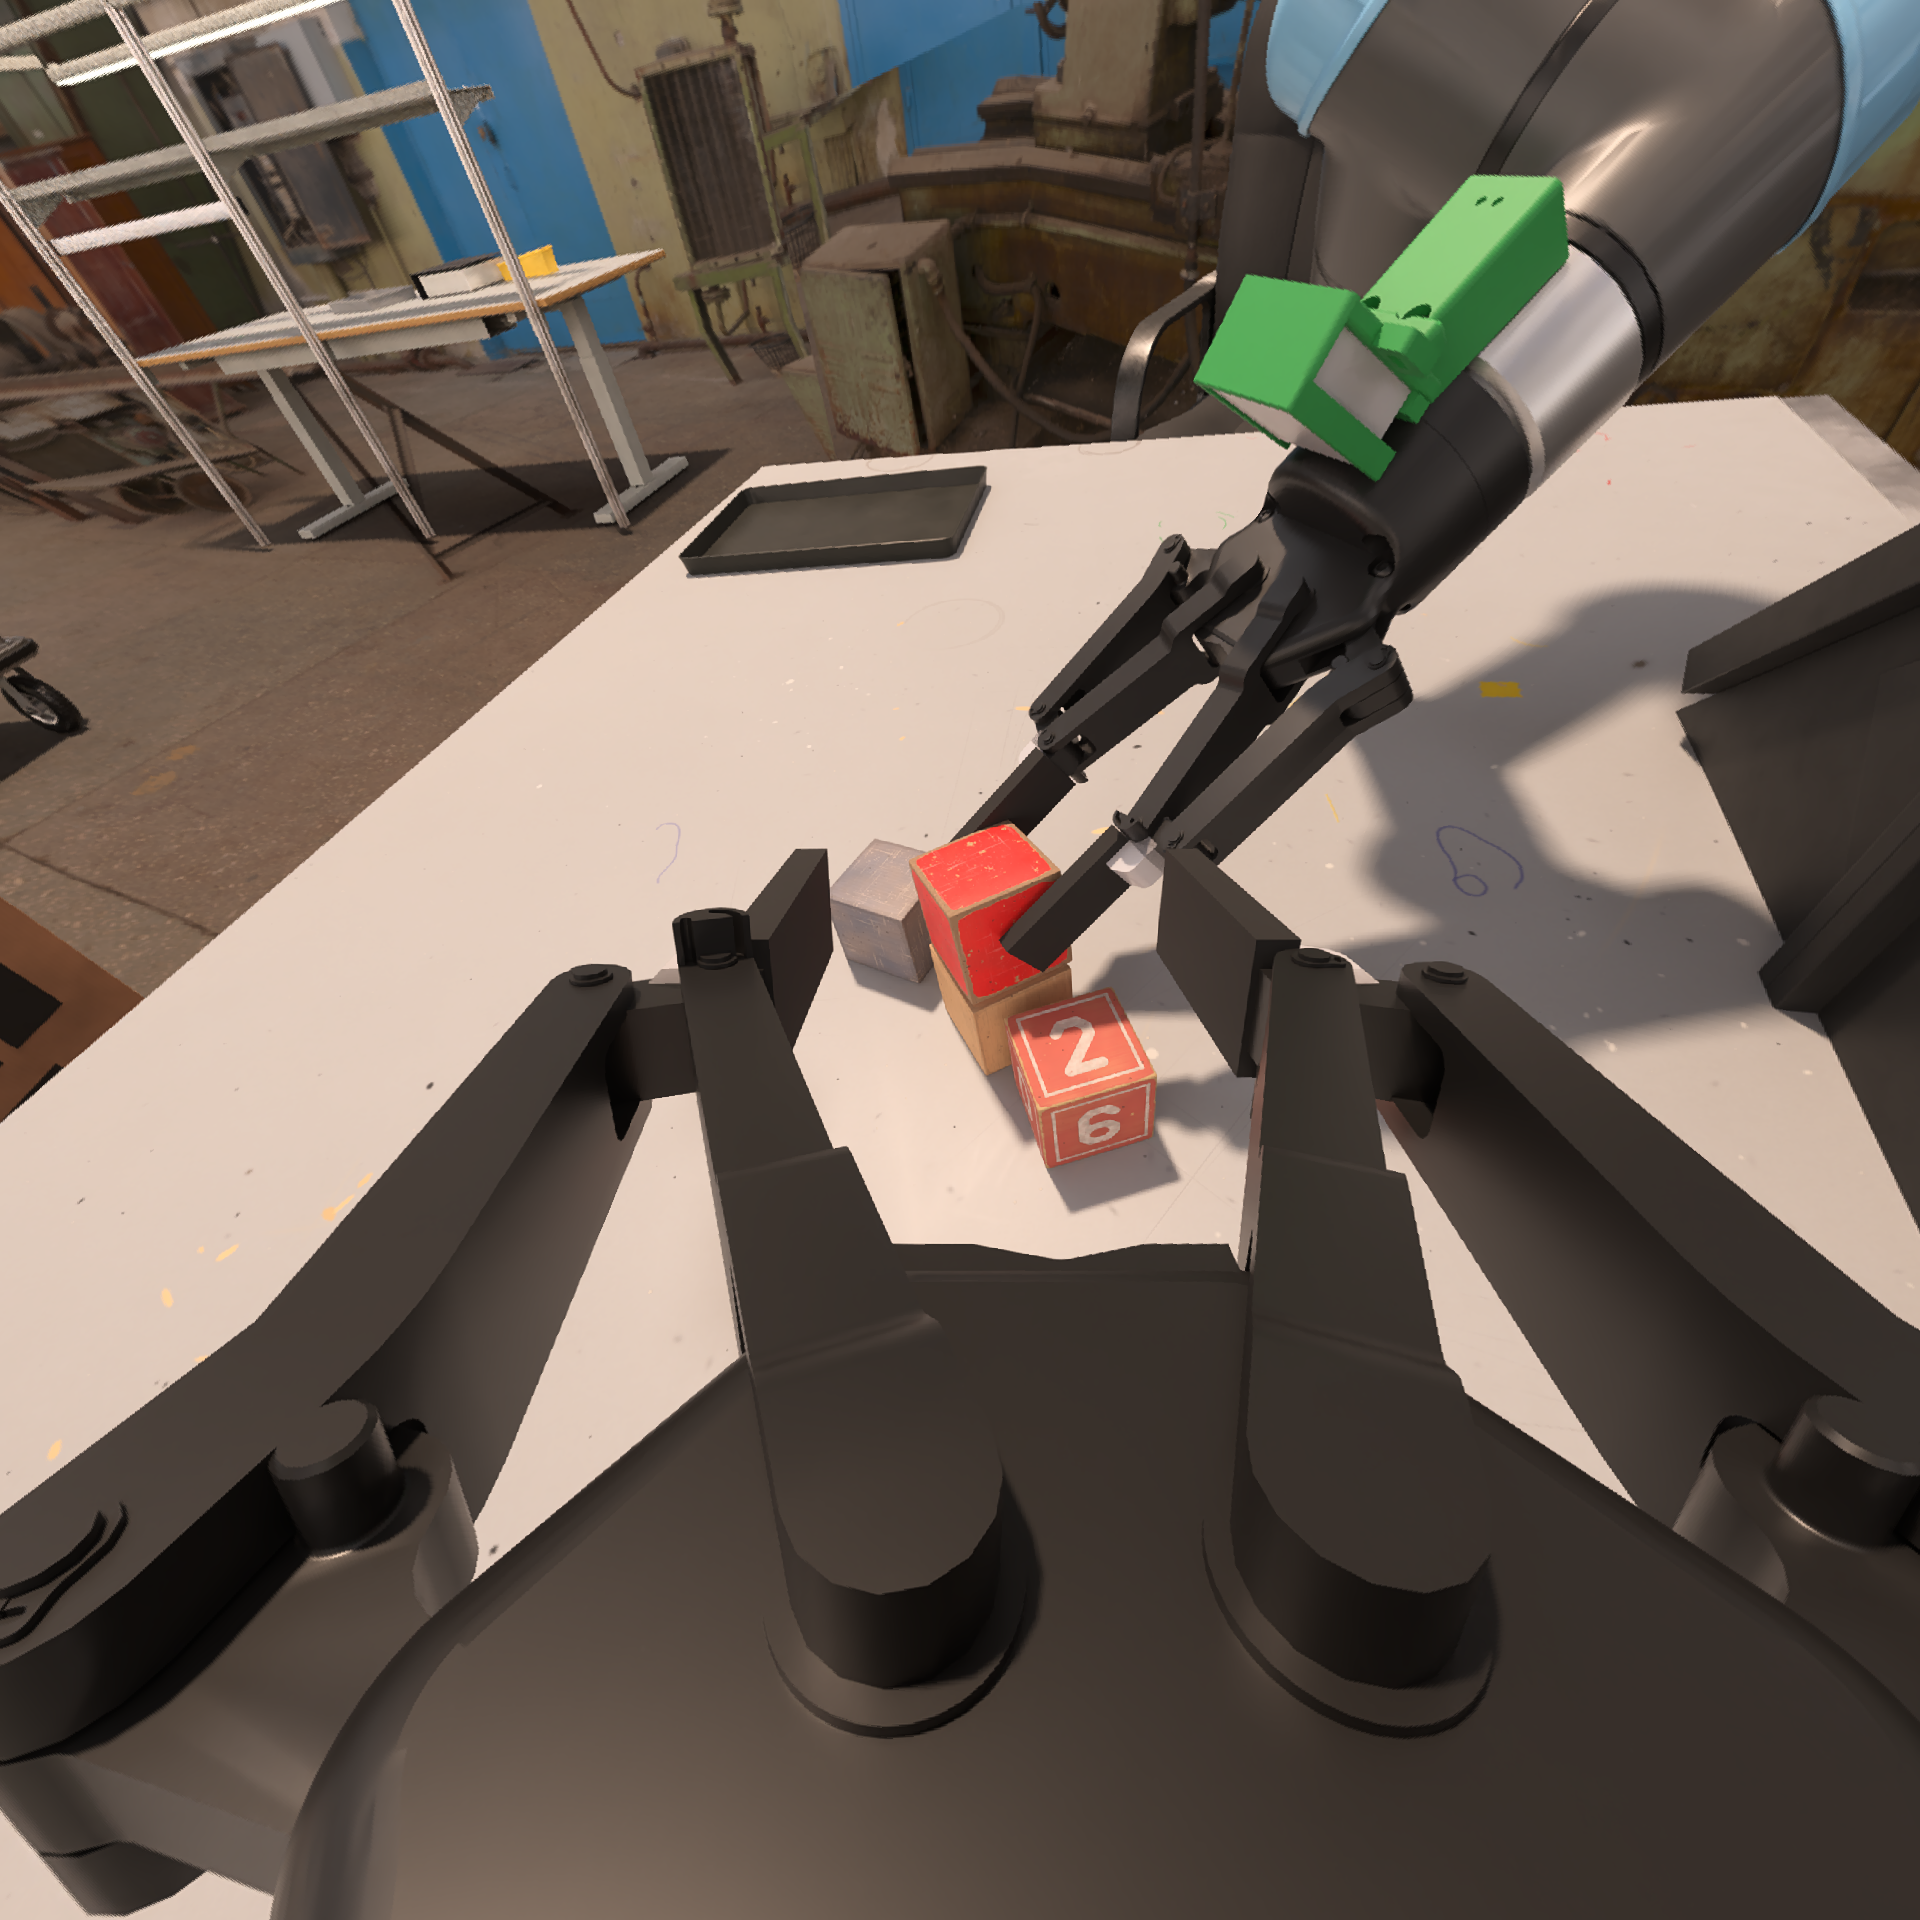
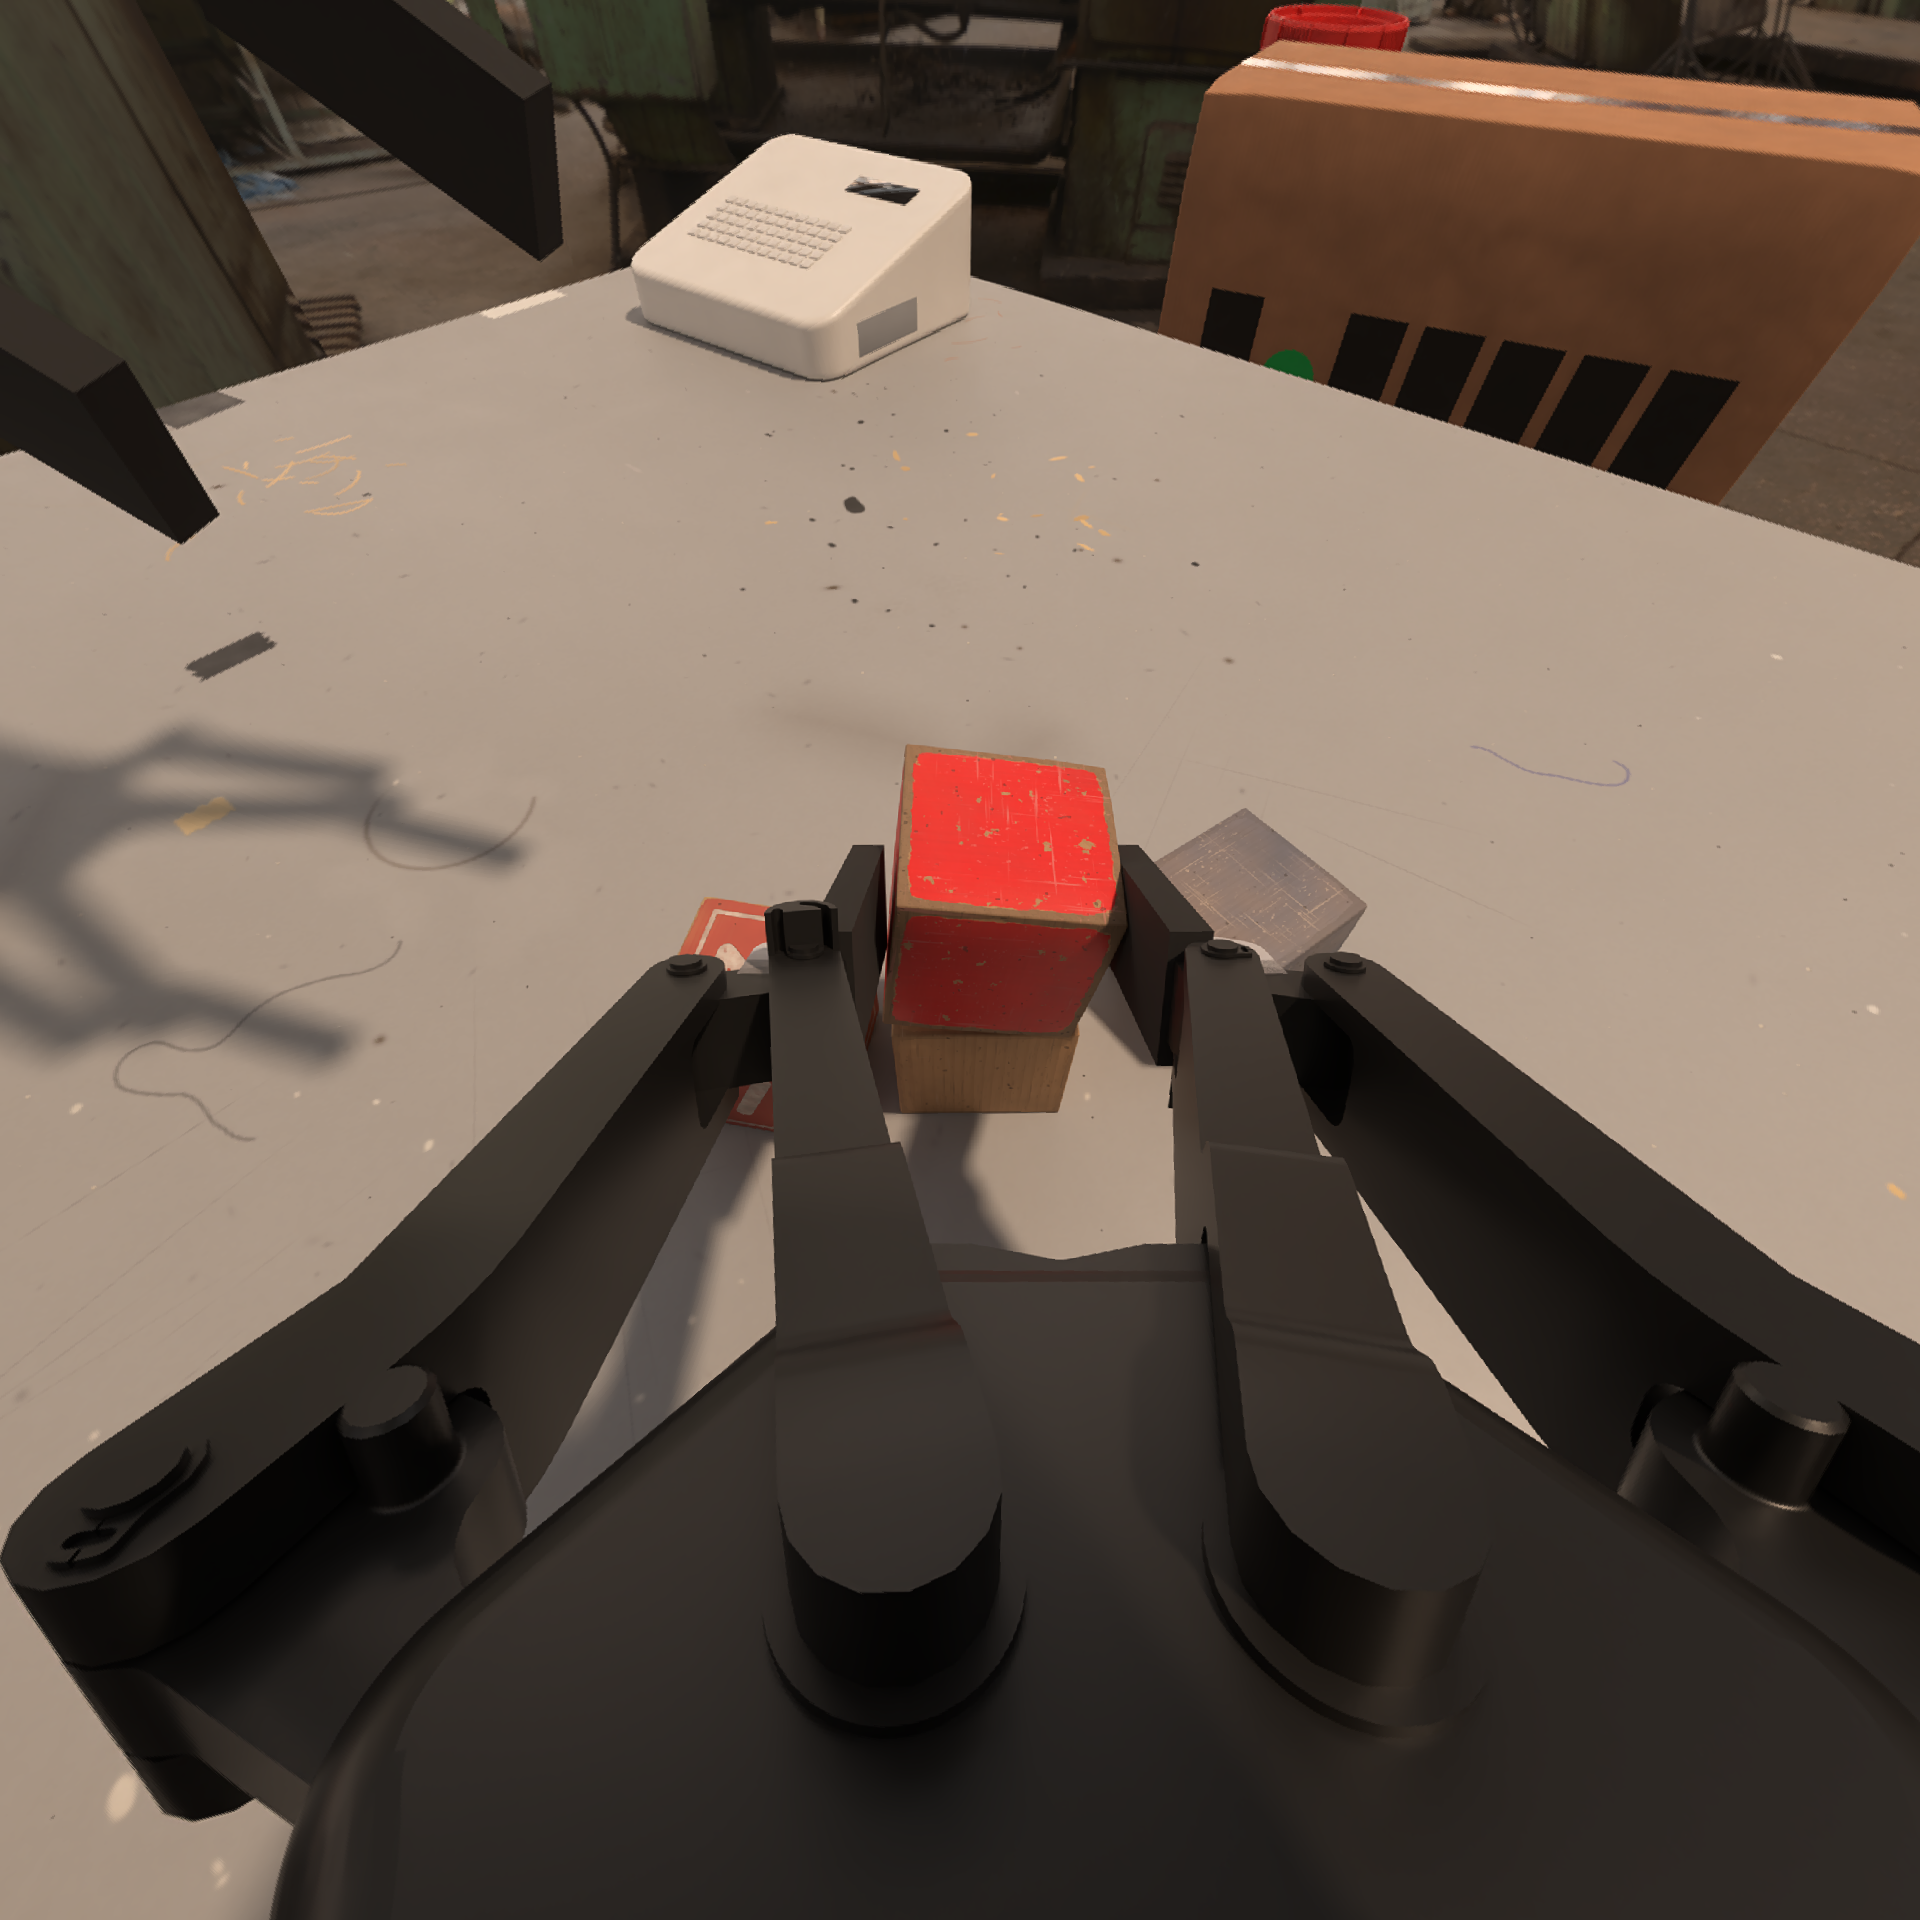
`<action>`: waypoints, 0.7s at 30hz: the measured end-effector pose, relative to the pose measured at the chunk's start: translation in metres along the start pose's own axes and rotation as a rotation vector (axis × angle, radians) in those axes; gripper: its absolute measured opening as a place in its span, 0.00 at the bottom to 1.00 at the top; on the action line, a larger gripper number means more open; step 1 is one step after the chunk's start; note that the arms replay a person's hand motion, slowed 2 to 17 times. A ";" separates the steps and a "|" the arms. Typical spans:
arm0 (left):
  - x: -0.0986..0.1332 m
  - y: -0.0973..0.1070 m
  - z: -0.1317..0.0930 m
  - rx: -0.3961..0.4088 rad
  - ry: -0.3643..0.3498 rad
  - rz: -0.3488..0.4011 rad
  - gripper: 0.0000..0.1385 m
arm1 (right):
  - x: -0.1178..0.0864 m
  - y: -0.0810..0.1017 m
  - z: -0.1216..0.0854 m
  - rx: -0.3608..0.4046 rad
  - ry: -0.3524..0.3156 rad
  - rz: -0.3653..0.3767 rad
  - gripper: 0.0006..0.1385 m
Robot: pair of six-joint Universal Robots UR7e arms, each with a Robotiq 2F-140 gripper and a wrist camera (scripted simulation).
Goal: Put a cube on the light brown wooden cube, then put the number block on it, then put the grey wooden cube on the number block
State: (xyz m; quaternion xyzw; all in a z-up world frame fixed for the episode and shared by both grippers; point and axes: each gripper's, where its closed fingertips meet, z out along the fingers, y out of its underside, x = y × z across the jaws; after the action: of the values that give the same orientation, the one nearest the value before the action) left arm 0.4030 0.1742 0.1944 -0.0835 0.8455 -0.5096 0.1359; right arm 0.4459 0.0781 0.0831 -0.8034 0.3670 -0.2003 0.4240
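Red cube (image 2: 1003, 894) sits pinched in right gripper (image 2: 1003, 935), atop light brown wooden cube (image 2: 982, 1070). Rigid, probably light; painted faces maybe slick: grip opposite flats. Left gripper (image 1: 997, 935) spread, empty.

The right gripper (image 2: 1003, 945) reaches down at a slant — fingers clamped. The left gripper (image 1: 997, 935) hovers, spread wide.

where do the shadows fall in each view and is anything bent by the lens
Left wrist view: the right gripper and its arm cast a broad dark shadow on the white table at right; the number block has a short shadow toward the camera. Right wrist view: a soft gripper-shaped shadow lies at left; the table edges splay with wide-angle stretch, and the red cube stays sharp.
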 end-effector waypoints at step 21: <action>0.017 0.004 0.014 -0.067 0.012 0.011 0.61 | -0.003 0.001 0.000 -0.022 -0.006 -0.050 0.44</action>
State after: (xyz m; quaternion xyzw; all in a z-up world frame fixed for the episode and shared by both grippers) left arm 0.3914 0.1594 0.1818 -0.0802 0.8633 -0.4808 0.1308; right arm 0.4434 0.0801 0.0818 -0.8177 0.3477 -0.2042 0.4109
